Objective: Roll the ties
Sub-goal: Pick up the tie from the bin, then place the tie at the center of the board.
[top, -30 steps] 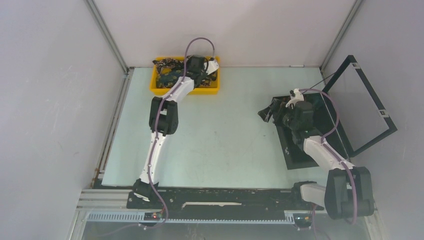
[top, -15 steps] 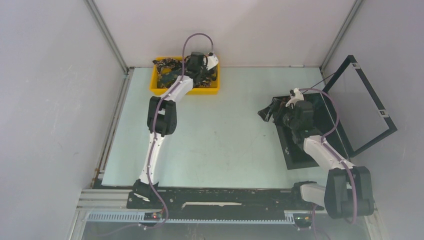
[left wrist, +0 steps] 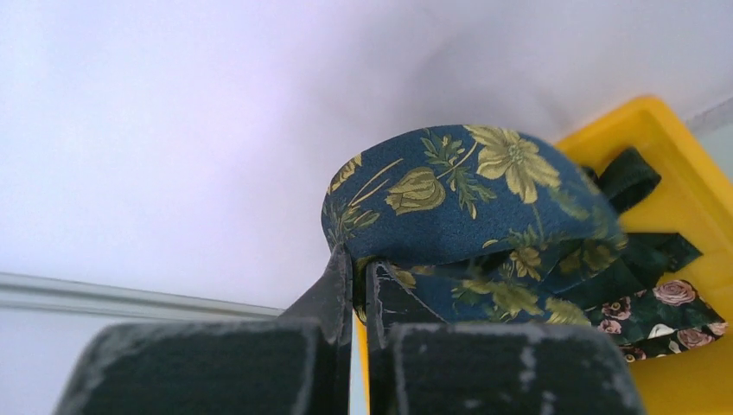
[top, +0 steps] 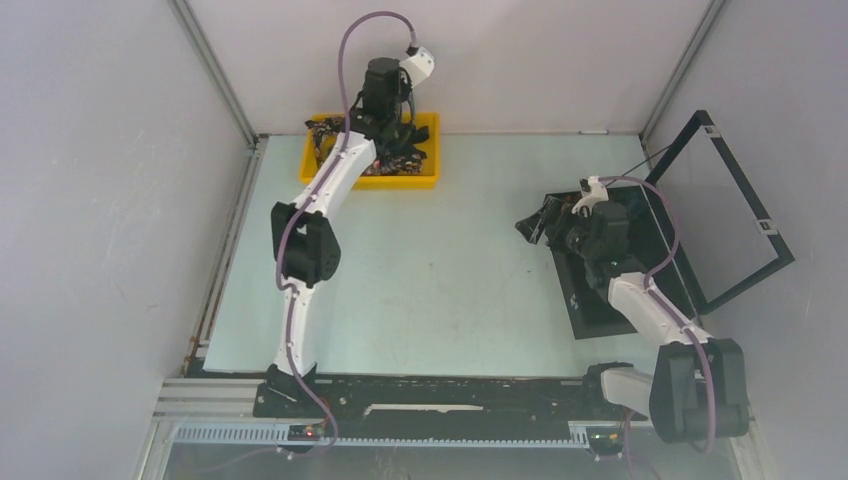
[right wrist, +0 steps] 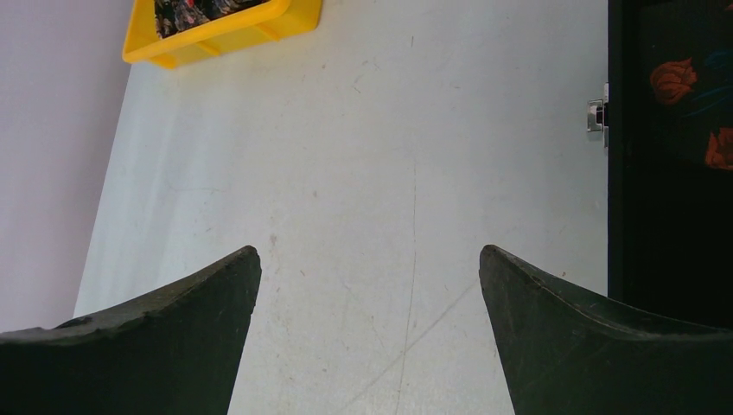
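A dark navy tie (left wrist: 467,199) with gold flowers loops up from the yellow tray (left wrist: 691,173), and my left gripper (left wrist: 359,268) is shut on a fold of it. More ties (left wrist: 657,303) lie bunched in the tray beneath. From above, the left gripper (top: 395,125) is raised over the tray (top: 425,180) at the back wall, with ties (top: 330,135) trailing down into it. My right gripper (right wrist: 370,259) stands wide open above bare table with nothing between its fingers. Overhead, the right gripper (top: 535,222) is beside the black box.
A black hinged box (top: 600,300) lies open at the right, its lid frame (top: 735,210) leaning on the right wall; its edge and latch show in the right wrist view (right wrist: 666,216). The yellow tray (right wrist: 233,30) sits far across the pale table (top: 440,270).
The left gripper closed on a tie in the tray and rose with it toward the back wall. The right arm has stayed where it was.
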Controlling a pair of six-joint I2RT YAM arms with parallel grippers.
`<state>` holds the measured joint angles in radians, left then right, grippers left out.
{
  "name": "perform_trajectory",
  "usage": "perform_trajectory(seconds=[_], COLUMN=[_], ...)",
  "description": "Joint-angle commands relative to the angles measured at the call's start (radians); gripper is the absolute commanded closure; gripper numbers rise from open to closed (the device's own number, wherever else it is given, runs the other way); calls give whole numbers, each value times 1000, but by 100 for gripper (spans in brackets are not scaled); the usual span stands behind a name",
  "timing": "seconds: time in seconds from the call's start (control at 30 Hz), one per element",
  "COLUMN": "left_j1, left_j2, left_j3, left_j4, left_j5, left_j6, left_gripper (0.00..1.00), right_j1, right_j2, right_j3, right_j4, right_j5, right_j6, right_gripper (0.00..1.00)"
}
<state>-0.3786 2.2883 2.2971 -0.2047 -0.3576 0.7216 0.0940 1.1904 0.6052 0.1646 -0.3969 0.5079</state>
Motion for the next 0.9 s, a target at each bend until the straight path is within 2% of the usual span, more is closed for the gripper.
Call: perform_trajectory(seconds=[0.0,0.27,0.5,0.73,0.87], left_j1=[-24,-73,-109,-111,-111], left_j2=[-193,-447,-681,-921,-1089], left_j3=[-22,-172,-323,-437,-560], left_j4=[44,10,-33,-62,-64], left_j5=[-66,-143,-291,-345,-372], left_j6=[-67,-59,-69,-44,-15], left_gripper=[100,100,100,100,100], right_j1=[7,58,125,161,196], right_j2=[-47,-164,-305,-358,-381], right_j3=[64,147,187,275,314], right_j4=[-19,-157,-280,-362,-385], right_j5=[-4,24,73,68,67], right_j6=[-16,-33,-50,-67,-72], right_gripper=[0,0,0,0,0])
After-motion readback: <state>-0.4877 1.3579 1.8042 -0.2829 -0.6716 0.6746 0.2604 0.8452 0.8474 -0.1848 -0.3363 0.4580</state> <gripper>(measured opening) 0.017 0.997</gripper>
